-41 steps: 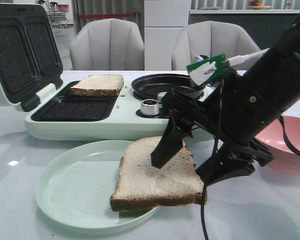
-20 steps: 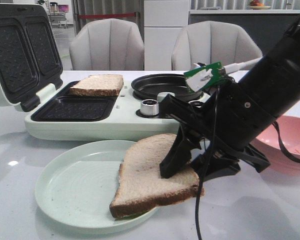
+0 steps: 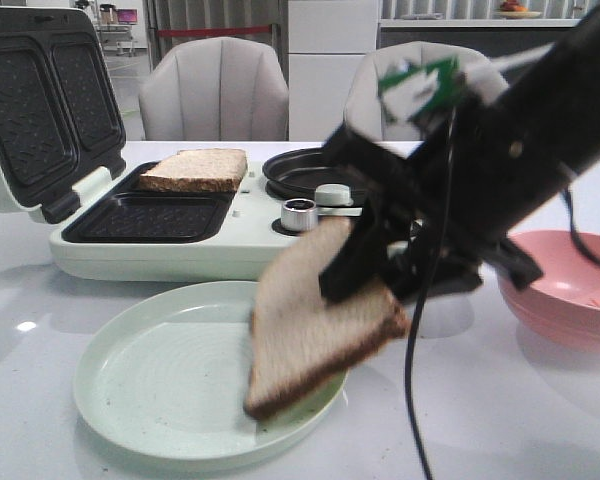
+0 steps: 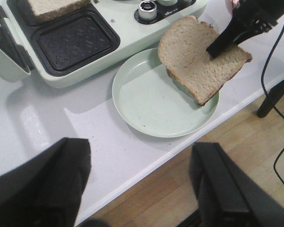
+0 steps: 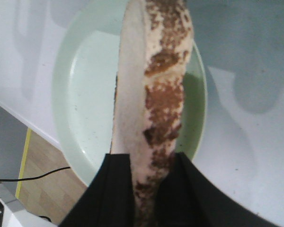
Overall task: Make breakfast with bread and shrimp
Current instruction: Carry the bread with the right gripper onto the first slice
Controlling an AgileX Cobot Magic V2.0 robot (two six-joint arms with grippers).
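My right gripper [image 3: 365, 298] is shut on one edge of a bread slice [image 3: 310, 330], which hangs tilted steeply above the pale green plate [image 3: 150, 380]. The right wrist view shows the slice's brown crust [image 5: 154, 80] edge-on between the black fingers [image 5: 118, 189], with the plate [image 5: 85, 94] below it. A second bread slice [image 3: 195, 168] lies in the far well of the sandwich maker [image 3: 180, 258]. My left gripper [image 4: 139, 170] stands open and holds nothing, above the table's front edge and short of the plate [image 4: 146, 104]. The shrimp can't be made out.
The sandwich maker's lid [image 3: 40, 100] stands open at the left, and its near well [image 3: 150, 215] holds nothing. A black pan [image 3: 310, 170] and a metal knob [image 3: 300, 213] sit on its right half. A pink bowl [image 3: 570, 290] stands at the right. Two chairs are behind the table.
My right gripper has risen with the bread slice. The slice has come off the plate and tipped from nearly flat to steeply tilted.
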